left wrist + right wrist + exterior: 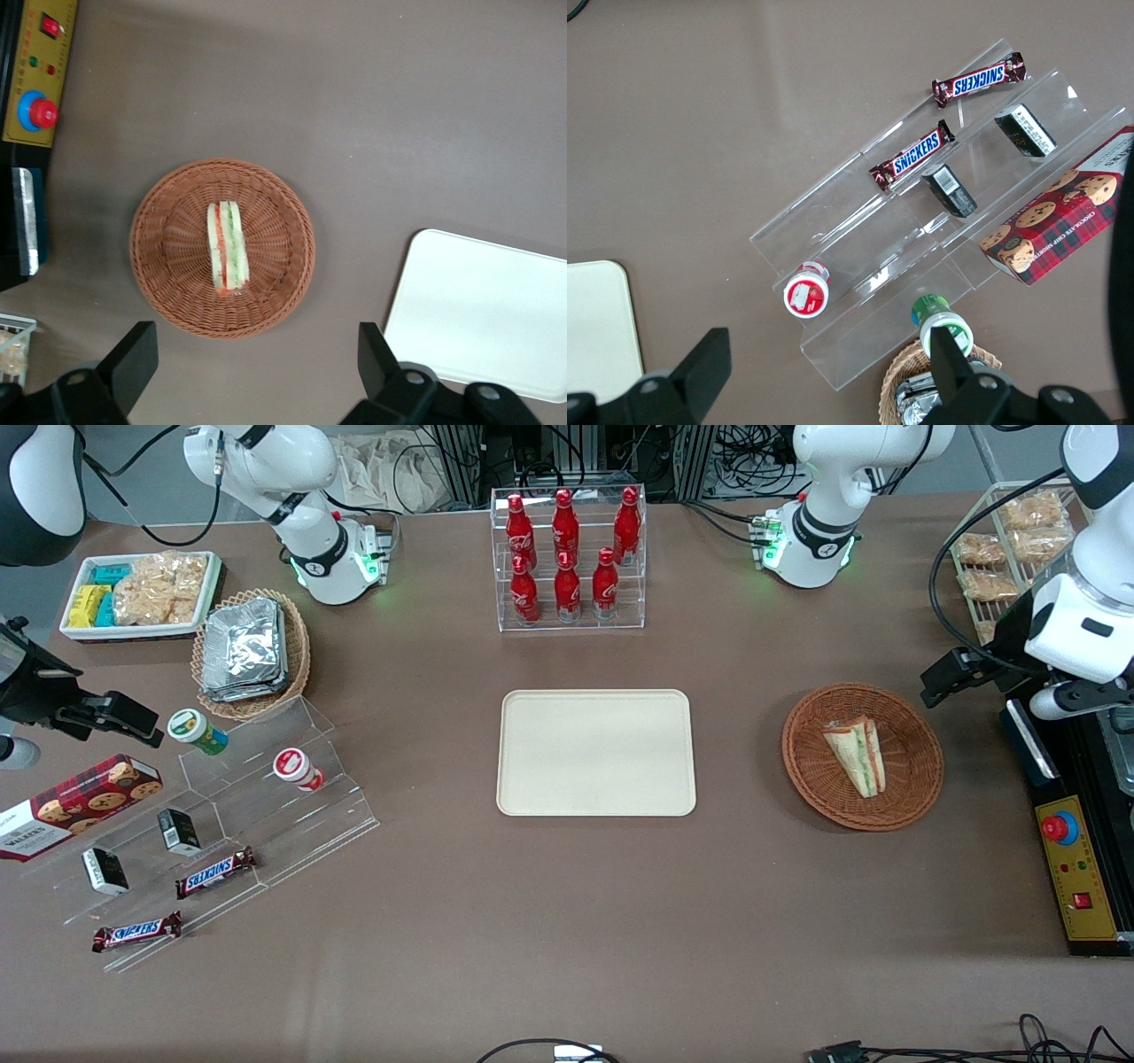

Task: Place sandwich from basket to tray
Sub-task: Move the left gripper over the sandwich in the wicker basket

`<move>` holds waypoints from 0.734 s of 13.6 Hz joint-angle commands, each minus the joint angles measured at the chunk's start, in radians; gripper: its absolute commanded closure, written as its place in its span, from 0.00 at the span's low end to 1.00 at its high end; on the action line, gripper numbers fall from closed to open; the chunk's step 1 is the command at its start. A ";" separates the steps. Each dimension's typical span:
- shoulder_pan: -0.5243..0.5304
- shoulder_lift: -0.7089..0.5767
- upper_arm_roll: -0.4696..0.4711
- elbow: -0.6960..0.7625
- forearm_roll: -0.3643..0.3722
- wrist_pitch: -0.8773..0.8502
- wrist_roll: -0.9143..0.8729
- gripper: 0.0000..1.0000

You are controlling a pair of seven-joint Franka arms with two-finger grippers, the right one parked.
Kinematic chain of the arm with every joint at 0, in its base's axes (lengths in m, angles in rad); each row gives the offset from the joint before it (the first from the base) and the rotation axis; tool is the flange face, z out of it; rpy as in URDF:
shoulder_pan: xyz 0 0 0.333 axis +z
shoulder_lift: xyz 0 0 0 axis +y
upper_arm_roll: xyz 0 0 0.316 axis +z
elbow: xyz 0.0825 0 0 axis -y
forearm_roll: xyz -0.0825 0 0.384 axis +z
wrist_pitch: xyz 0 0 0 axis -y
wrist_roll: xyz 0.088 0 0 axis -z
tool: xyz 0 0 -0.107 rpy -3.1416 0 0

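The sandwich (855, 755), a white-bread wedge with green and orange-red layers, lies in the round reddish-brown wicker basket (921, 779) toward the working arm's end of the table. The cream-beige tray (595, 753) sits bare at the table's middle, beside the basket. My left gripper (939, 677) hangs open and empty, high above the table near the basket's edge toward the working arm's end. The left wrist view looks down between the gripper's (255, 341) wide-apart fingers (133, 354) at the sandwich (228, 248), the basket (159, 266) and a corner of the tray (487, 310).
A black control box with a red button (1076, 868) lies at the table edge beside the basket. A wire rack of snack packets (1010, 558) stands farther from the camera. A clear rack of red bottles (569, 558) stands farther from the camera than the tray.
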 commanded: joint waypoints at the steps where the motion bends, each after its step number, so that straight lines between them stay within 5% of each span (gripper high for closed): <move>1: -0.005 -0.004 0.014 0.003 -0.027 -0.005 -0.008 0.00; 10: 0.019 0.002 0.117 -0.053 -0.027 -0.070 0.113 0.00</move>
